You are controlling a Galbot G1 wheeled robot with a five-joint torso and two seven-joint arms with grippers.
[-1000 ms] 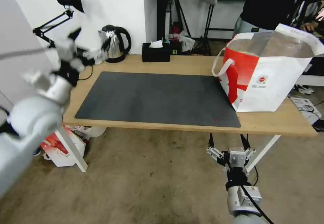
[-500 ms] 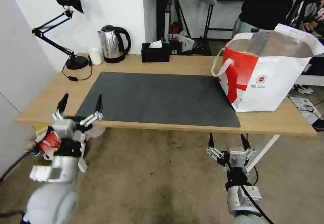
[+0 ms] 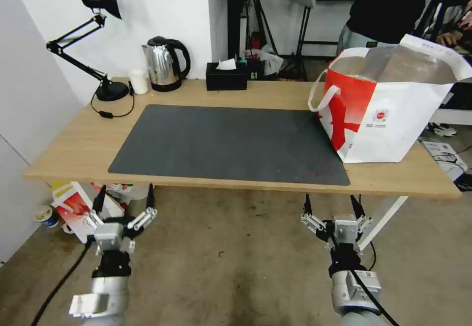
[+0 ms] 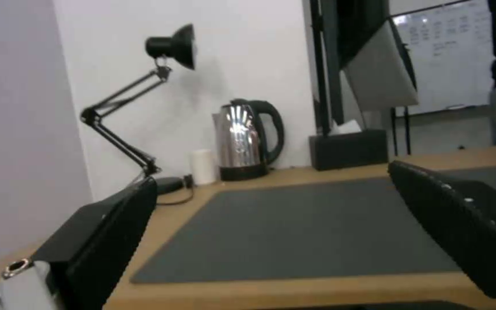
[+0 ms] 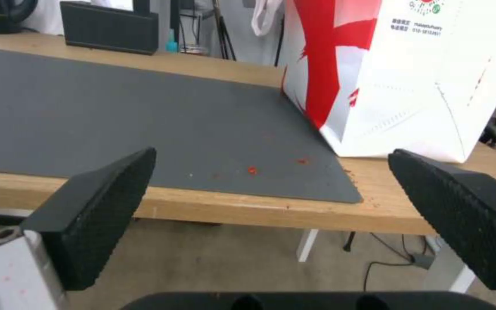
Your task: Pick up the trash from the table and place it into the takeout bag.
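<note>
Two grippers hover in front of the near edge of the table (image 3: 73,149), both spread wide and holding nothing. Left gripper (image 3: 125,202) sits in front of the table's left end, its black fingers (image 4: 101,234) pointing up toward the wooden edge; right gripper (image 3: 330,203) mirrors it in front of the right end, just beside a white table leg (image 3: 381,222). Between the right gripper's ribbed fingertips (image 5: 101,213), the wrist view looks across the dark-grey mat (image 3: 231,141) (flecked with a few red crumbs near its right corner) to the takeout bag (image 3: 388,104). That bag stands upright on the table's right end, its red panel facing the mat, a white loop handle (image 3: 322,92) hanging over the side and the silvery lining showing at its open mouth; its base overlaps the mat's right edge. Along the table's far edge stand a black desk lamp (image 3: 93,41), a small white cup (image 3: 139,81), a steel kettle (image 3: 164,64) and a black tissue box (image 3: 227,76). Under the table's left end, on the floor, lies a smaller red-and-white bag (image 3: 73,208).
</note>
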